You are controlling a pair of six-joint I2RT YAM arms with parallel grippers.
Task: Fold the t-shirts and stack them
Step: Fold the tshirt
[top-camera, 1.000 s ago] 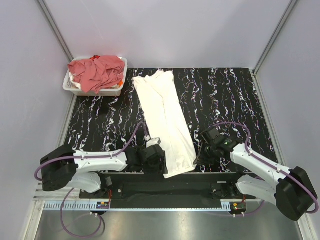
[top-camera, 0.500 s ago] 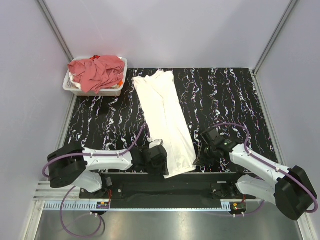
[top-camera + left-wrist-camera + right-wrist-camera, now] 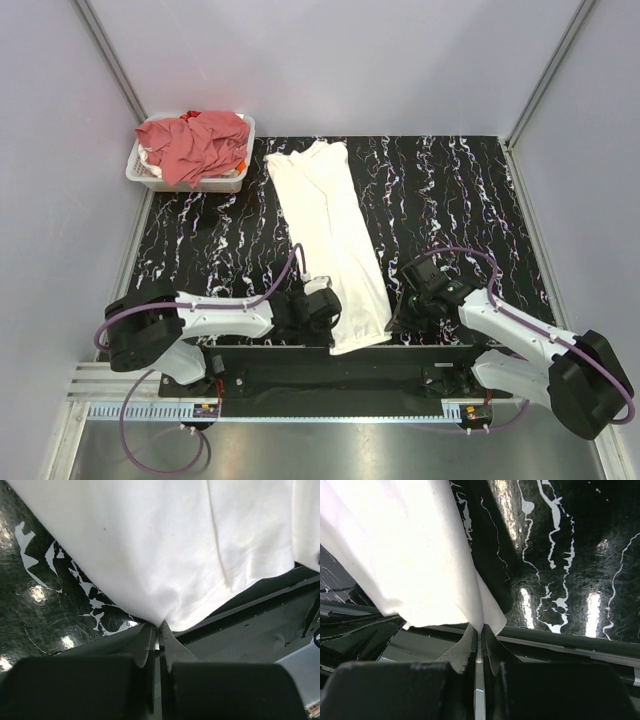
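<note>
The white t-shirt lies as a long strip on the marbled table. The left gripper pinches its near left hem corner. The right gripper pinches the near right corner.

you have open room on the black table at the right and upper right of the top view, and a thin strip at the left. the long white shirt lies down the middle. the white basket, heaped with red shirts, fills the upper left corner. the left arm and right arm crowd the bottom edge.
</note>
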